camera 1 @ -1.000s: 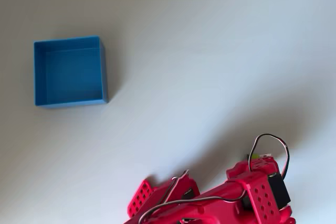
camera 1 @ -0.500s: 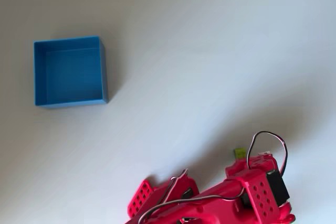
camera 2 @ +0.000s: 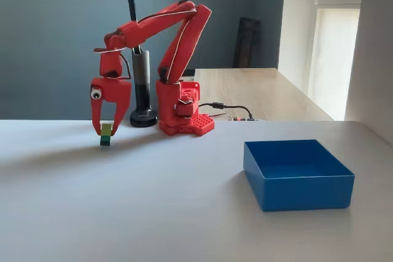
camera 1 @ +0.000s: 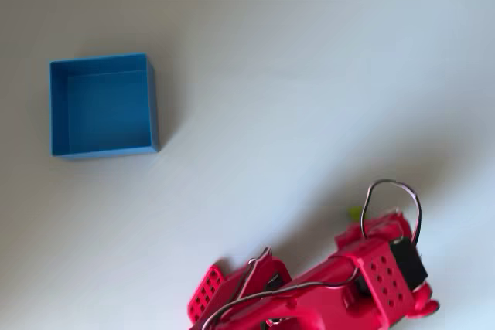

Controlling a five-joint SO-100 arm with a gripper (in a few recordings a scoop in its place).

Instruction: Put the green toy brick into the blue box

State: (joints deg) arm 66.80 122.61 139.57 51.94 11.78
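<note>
The red arm stands at the far side of the table (camera 2: pixel 153 213) in the fixed view, and its hand (camera 2: pixel 106 128) points down with the fingers closed on the green toy brick (camera 2: pixel 106 132), which sits between the fingertips. The brick hangs a little above the table, I think, because a dark shadow or reflection lies just under it, but I cannot tell for sure that it is clear of the surface. In the overhead view only a small green edge of the brick (camera 1: pixel 354 213) shows beside the wrist, at the lower right. The blue box (camera 2: pixel 299 173) is empty and stands well apart from the hand, to the right and nearer in the fixed view; in the overhead view the box (camera 1: pixel 104 106) is at the upper left. The step in hand seems to be the carry toward the box. To do it well, the hand should keep its grip firm, rise enough to pass over the thin wall of the box, and move slowly so the small brick does not turn or slip. It should open only when the brick is above the middle of the blue bottom, low enough not to bounce out.
</note>
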